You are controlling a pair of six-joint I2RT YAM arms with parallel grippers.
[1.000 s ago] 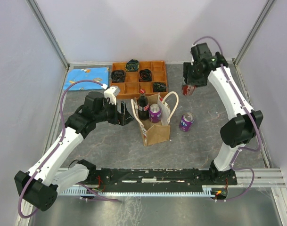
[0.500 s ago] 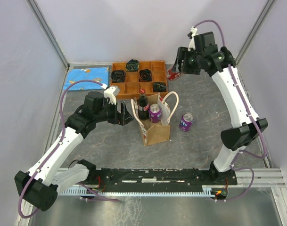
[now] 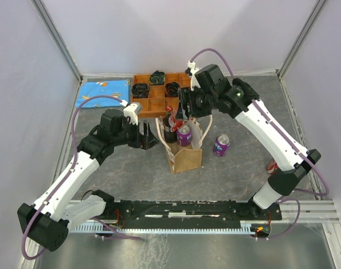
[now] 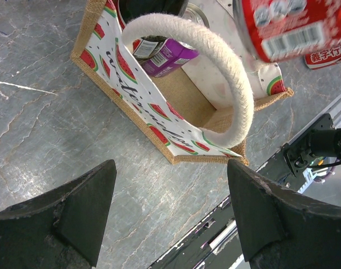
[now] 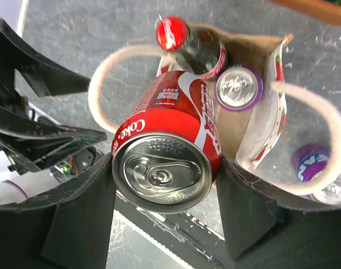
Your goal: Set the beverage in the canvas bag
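R end effector (image 5: 166, 163) holds Coke can (image 5: 178, 112), L end effector (image 4: 170, 175) wide, bag (image 4: 138, 96) maybe "watermelon"

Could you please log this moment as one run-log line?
right fingers: clamp red can above canvas bag | left fingers: open beside bag | bag holds: bottle, purple can

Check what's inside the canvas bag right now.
Inside the canvas bag: a red-capped cola bottle and a purple can. The red Coke can in the right gripper hangs above the bag, not in yet. It covers part of the interior from above.
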